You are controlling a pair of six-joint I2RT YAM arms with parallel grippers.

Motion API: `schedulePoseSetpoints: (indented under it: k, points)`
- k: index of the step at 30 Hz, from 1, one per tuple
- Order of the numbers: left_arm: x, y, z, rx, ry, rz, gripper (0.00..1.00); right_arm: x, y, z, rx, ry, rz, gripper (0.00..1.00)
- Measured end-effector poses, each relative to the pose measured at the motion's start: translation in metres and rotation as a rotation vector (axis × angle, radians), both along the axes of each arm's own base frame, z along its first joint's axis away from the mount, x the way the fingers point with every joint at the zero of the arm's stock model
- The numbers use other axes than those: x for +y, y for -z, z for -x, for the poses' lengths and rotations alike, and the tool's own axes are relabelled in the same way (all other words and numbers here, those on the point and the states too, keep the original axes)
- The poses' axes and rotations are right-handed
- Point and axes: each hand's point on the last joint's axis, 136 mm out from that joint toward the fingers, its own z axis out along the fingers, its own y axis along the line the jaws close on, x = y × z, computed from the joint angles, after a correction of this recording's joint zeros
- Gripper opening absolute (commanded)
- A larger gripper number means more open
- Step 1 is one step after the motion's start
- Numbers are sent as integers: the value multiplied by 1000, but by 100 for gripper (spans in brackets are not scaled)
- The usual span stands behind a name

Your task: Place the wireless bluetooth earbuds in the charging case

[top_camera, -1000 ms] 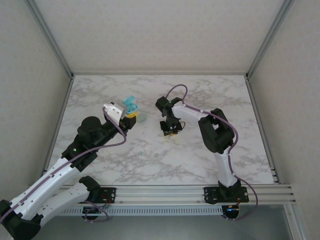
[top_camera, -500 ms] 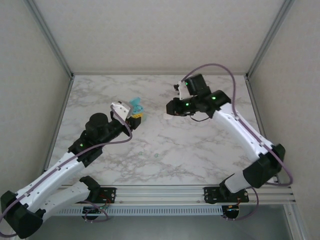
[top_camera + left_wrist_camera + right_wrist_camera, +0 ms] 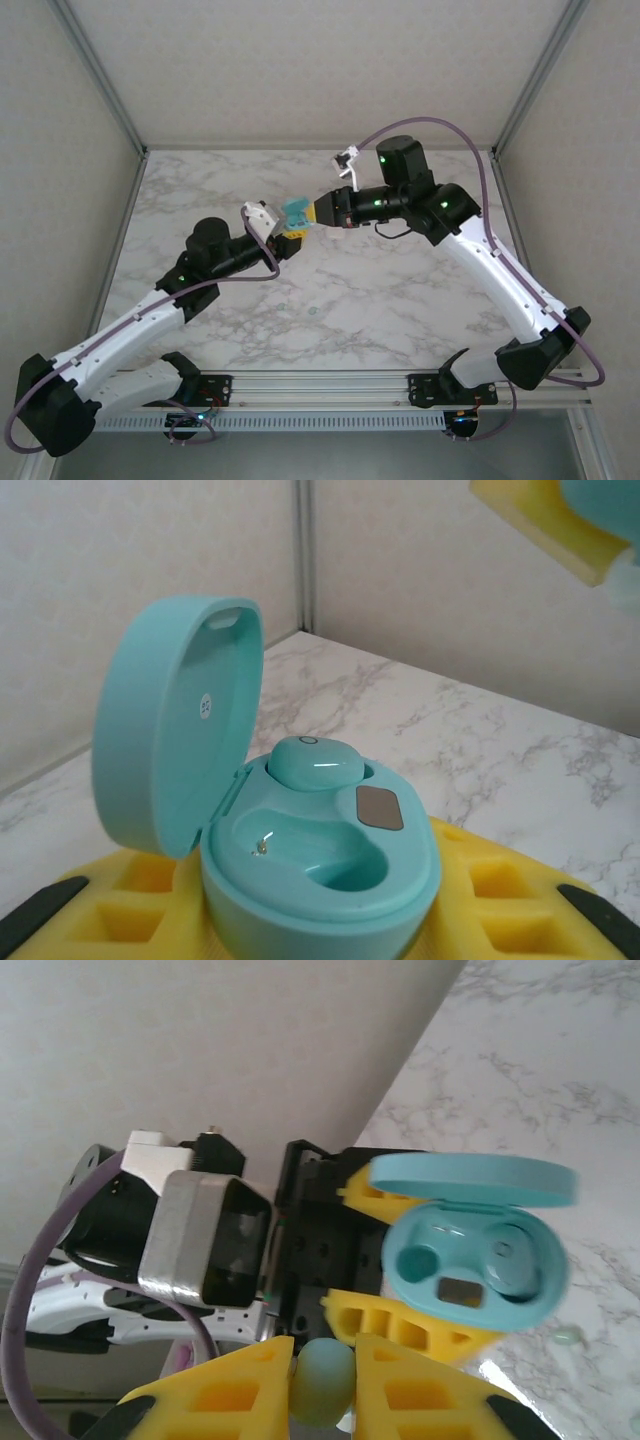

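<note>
My left gripper (image 3: 291,233) is shut on an open teal charging case (image 3: 330,865), held above the table with its lid (image 3: 175,720) up. A teal earbud (image 3: 315,762) sits in the far socket; the near socket (image 3: 335,865) is empty. My right gripper (image 3: 322,1365) is shut on a mint-green earbud (image 3: 322,1385), pinched between its yellow fingertips. From above, the right gripper (image 3: 320,212) hangs just right of the case (image 3: 296,212), close to it but apart. In the right wrist view the case (image 3: 470,1260) lies ahead of the held bud.
The left arm's wrist camera housing (image 3: 205,1240) sits just left of the case. Two tiny pale bits (image 3: 313,312) lie on the marble table (image 3: 400,300) in front of the arms. Another small pale piece (image 3: 568,1336) lies on the table below the case.
The right arm rose from the table and swung left, bringing its gripper up beside the case. The left arm carried the open case rightward and toward the middle.
</note>
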Motion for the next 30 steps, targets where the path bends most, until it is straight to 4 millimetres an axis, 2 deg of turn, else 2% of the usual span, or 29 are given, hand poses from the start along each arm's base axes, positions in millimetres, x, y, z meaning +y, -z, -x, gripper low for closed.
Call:
schedulePoseSetpoints:
  k: [11, 21, 30]
  points:
    - [-8, -9, 3, -27, 46, 14, 9, 17, 21, -13, -1, 32, 56, 19]
    - [-10, -9, 3, -24, 51, 13, 9, 25, 27, -24, 8, 56, 61, 19]
    - [-9, -9, 2, -21, 45, 16, 9, 32, 28, -20, -2, 55, 67, 20]
